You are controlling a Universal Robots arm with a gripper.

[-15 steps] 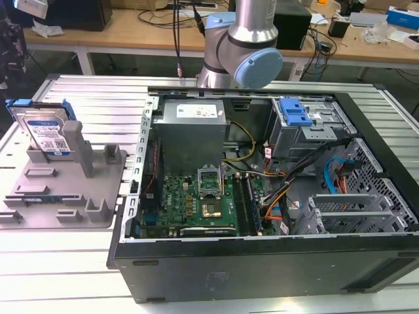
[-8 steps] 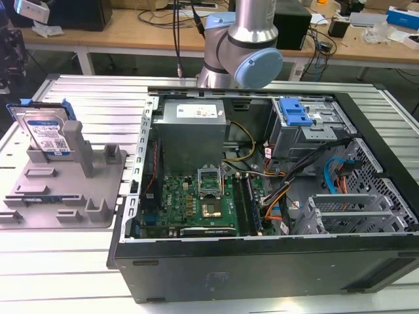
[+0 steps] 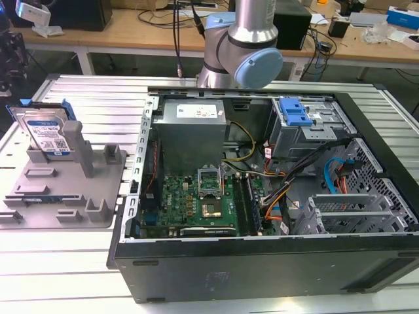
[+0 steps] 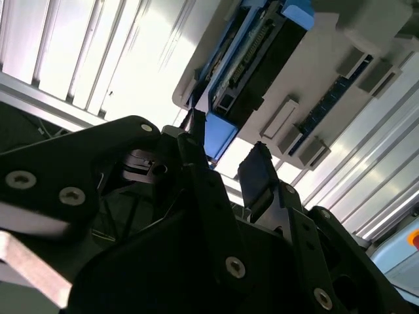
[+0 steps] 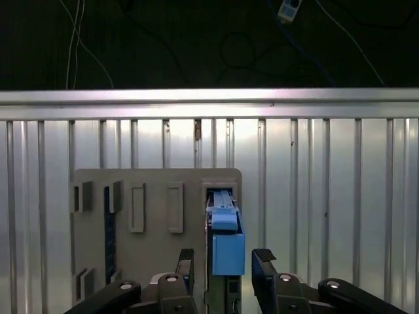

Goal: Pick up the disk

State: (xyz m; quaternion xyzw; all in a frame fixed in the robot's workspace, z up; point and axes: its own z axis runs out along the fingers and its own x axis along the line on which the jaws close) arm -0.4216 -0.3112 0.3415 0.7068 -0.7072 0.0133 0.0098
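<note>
You've got the ribbed metal counter (image 3: 65, 261) carrying a big open PC case (image 3: 262, 268), with the arm (image 3: 252, 39) rising behind it in the exterior view. Over on that view's left sits the grey holder (image 3: 72, 190), and the disk (image 3: 46, 131) stands on edge in it, next to an upright post. In the first wrist view your hand (image 5: 226, 260) is released. Its fingers (image 5: 264, 261) are spread either side of the disk's blue rail and look like they're not touching it.
</note>
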